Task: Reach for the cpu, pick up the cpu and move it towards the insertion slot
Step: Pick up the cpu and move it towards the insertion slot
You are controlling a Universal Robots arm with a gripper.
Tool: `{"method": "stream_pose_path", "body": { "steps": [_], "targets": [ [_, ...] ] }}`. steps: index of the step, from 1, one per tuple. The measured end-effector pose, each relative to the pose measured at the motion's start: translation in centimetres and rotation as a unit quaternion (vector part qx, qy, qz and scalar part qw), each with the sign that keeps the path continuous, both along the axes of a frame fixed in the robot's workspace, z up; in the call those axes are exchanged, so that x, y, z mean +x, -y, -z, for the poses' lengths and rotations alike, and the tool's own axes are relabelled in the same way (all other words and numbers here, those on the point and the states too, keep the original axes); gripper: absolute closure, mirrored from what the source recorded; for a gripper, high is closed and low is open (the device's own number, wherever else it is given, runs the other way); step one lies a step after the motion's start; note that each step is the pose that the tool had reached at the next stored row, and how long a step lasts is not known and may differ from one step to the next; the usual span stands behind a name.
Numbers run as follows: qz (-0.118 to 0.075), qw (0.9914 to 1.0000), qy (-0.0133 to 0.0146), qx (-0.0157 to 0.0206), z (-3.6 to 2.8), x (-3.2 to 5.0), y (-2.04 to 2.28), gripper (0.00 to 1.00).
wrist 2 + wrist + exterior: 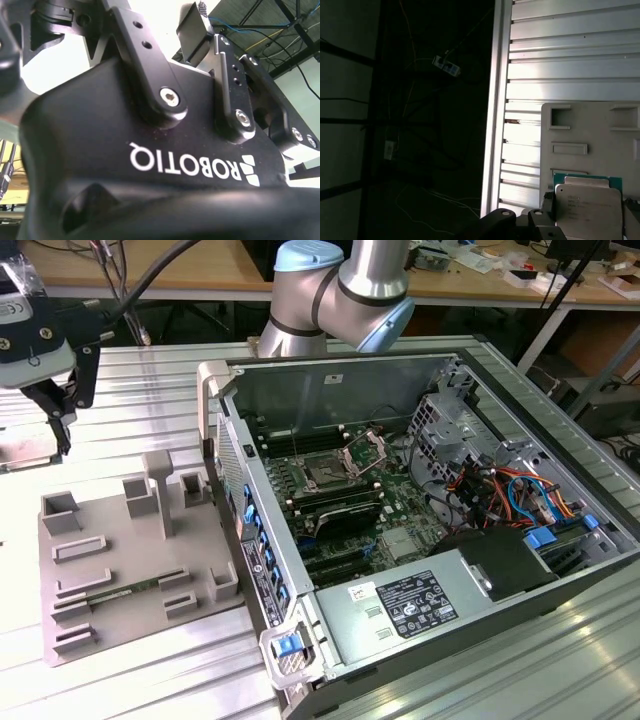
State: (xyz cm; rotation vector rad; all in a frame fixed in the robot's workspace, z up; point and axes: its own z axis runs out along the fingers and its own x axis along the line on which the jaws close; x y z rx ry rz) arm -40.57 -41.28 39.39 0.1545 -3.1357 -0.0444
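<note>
**Chip in the pincer, well short of the socket**

From where I stood, the pincer [60, 428] hung above the slatted bench [150, 390] at the exterior view's left, near the far corner of the grey fixture plate [120, 560]. In the first wrist view its dark fingers [548, 205] were clamped on the cpu [587, 210]. The chip's silvery top faced the camera with a green rim showing along one edge, and it was held clear above the plate. The insertion slot [325, 476] sat inside the open computer case [320, 390], its shiny retention frame [365, 452] swung up. Pincer and cpu were well apart from the slot, with the case wall between them.
</note>
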Motion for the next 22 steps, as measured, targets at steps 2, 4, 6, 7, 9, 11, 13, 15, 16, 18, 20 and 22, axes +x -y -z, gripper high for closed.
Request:
{"method": "stream_pose_path", "body": {
  "steps": [2,4,6,7,9,11,13,15,16,18,20,22],
  "targets": [
    [0.000,1.00000,0.0000,0.0000,0.03,0.21,0.00,0.45],
    [0.000,1.00000,0.0000,0.0000,0.05,0.35,0.00,0.45],
    [0.000,1.00000,-0.0001,0.0000,0.05,0.48,0.00,0.45],
    [0.000,1.00000,0.0000,0.0000,0.05,0.59,0.00,0.45],
    [0.000,1.00000,0.0000,0.0000,0.06,0.76,0.00,0.45],
    [0.000,1.00000,0.0000,0.0000,0.07,0.97,0.00,0.45],
    [0.000,1.00000,0.0000,0.0000,0.08,1.20,0.00,0.45],
    [0.000,1.00000,0.0000,0.0000,0.08,1.34,0.00,0.45],
    [0.000,1.00000,0.0000,0.0000,0.08,1.39,0.00,0.45],
    [0.000,1.00000,0.0000,0.0000,0.08,1.54,0.00,0.45],
    [0.000,1.00000,0.0000,0.0000,0.08,1.66,0.00,0.45],
    [0.000,1.00000,0.0000,0.0000,0.08,1.80,0.00,0.45]
  ]
}}
